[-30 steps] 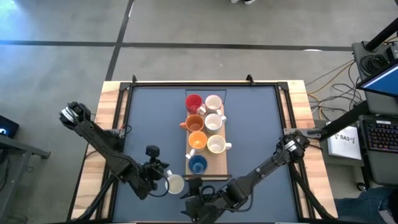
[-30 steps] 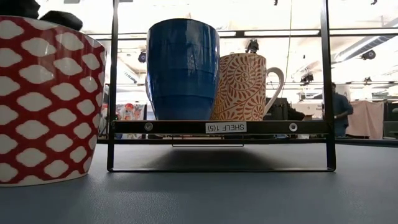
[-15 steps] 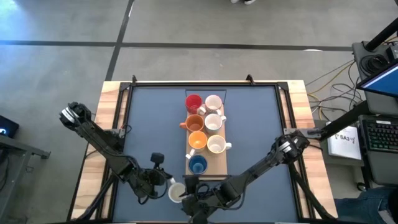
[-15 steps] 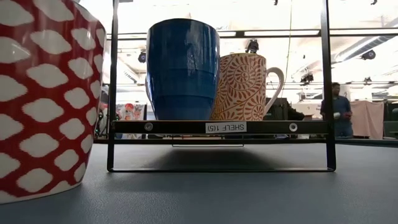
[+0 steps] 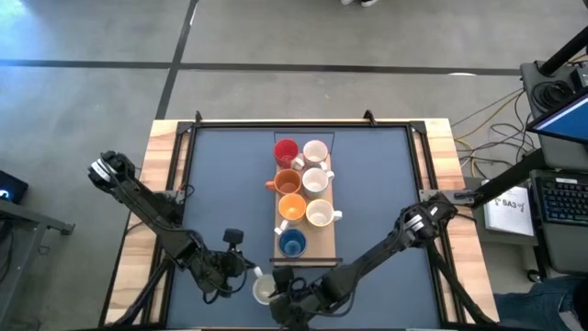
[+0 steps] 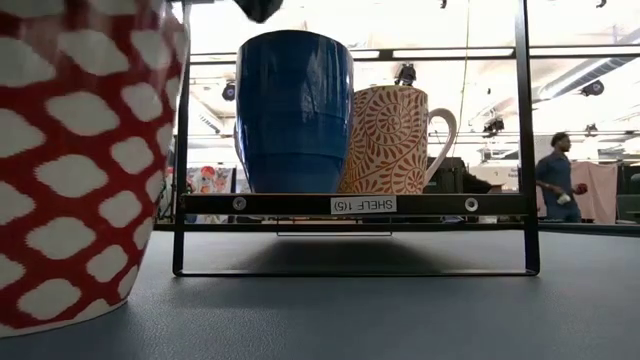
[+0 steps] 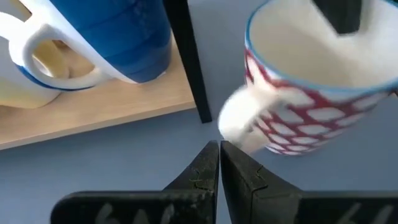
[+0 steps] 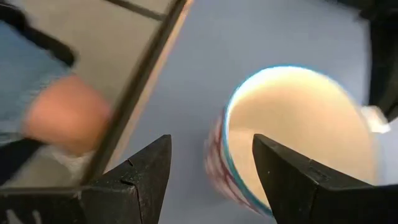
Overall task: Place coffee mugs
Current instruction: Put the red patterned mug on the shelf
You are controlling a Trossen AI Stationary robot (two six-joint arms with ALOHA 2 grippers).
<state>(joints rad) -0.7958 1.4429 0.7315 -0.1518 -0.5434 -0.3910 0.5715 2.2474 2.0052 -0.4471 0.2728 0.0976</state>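
A white mug with a red pattern and a blue rim (image 5: pixel 265 290) stands upright on the table near its front edge; it fills the left of the low view (image 6: pixel 70 170). My left gripper (image 5: pixel 246 268) is shut, its tips at the mug's handle (image 7: pixel 239 124). My right gripper (image 5: pixel 281 296) is open at the mug (image 8: pixel 298 137), one finger (image 7: pixel 339 15) over its opening and one outside its wall. Several other mugs, among them a red one (image 5: pixel 286 150) and a blue one (image 5: pixel 292 243), stand on a wooden shelf (image 5: pixel 326 246). My left gripper meets the lower end of the mug's handle (image 7: pixel 231 132) with its shut fingertips, coming slanted down from the table's left. The mug stands upright on the table. My right gripper has one finger over the mug's opening; I cannot tell whether it touches the mug.
The shelf's black frame (image 6: pixel 180 150) stands just beyond the mug, with the blue mug (image 6: pixel 295 110) and an orange-patterned mug (image 6: pixel 390 140) at its near end. Bare table lies left and right of the shelf. A person (image 6: pixel 555 175) walks in the room behind.
My left gripper has gone toward the table's near edge. The patterned mug has slid ahead of it toward the near edge, staying upright, and looms larger in the low view.
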